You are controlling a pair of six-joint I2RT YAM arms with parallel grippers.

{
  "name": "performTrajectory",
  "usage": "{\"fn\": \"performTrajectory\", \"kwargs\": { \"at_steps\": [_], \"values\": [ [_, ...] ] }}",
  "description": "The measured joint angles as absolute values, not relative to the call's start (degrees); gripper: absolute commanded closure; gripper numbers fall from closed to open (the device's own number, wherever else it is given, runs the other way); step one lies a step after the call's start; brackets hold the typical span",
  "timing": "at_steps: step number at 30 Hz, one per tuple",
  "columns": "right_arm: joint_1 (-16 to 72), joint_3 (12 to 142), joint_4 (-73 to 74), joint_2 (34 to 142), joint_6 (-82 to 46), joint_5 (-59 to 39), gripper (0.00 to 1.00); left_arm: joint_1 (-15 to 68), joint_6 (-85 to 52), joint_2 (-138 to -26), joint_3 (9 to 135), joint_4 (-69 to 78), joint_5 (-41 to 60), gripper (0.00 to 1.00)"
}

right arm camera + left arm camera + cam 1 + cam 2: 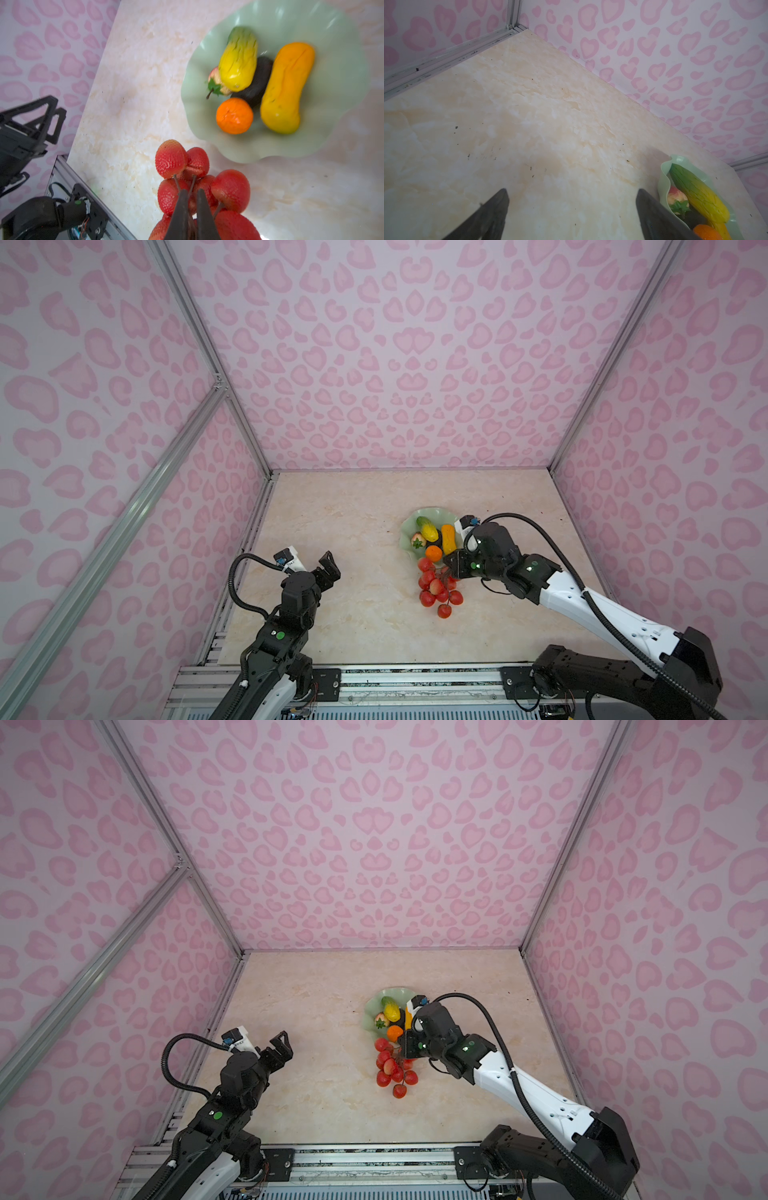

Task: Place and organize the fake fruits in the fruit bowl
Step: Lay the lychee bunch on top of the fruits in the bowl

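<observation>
On a marble-patterned tabletop [353, 531] inside a pink-walled booth, the right gripper [192, 193] is pinched tight on the thin brown stem [177, 182] of a bunch of red balls [230, 187] — the only one of the fake fruits not yet in the fruit bowl [342, 72]. In both top views the bunch lies just beside the bowl's near rim, outside it; whether it rests on the table or hangs clear cannot be told. Inside the pale green, wavy-rimmed bowl lie a strawberry [216, 81], a green-yellow oblong fruit [239, 60], a dark avocado [259, 83], an orange-yellow oblong fruit [288, 87] and a round orange [234, 115], packed close and touching. The left gripper [572, 192] hangs over bare table on the far side from the fruit, its jaws spread wide and holding nothing.

The bunch looks light and plastic, its pebbled balls loosely strung on wiry stalks, so it is likely to dangle and swing when carried. The stem where the stalks meet seems the soundest hold — the round balls would probably squirt out of narrow jaws. The glossy, shallow bowl may slide if the load brushes its rim, and little open floor is left for so wide a cluster
</observation>
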State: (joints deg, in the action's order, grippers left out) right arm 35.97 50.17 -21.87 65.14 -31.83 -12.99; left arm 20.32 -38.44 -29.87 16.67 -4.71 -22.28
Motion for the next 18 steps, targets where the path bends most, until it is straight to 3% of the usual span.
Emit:
{"fn": "performTrajectory", "kwargs": {
  "at_steps": [7,18],
  "values": [
    [26.85,57.21,-24.8,64.27,-25.65,-15.38,1.0,20.32,-38.24,-29.06,16.67,-4.71,-22.26,0.04],
    [23.09,66.59,-20.21,79.07,-22.06,-25.56,1.0,20.32,-36.64,-31.27,18.87,-4.69,-22.24,0.03]
  ]
}}
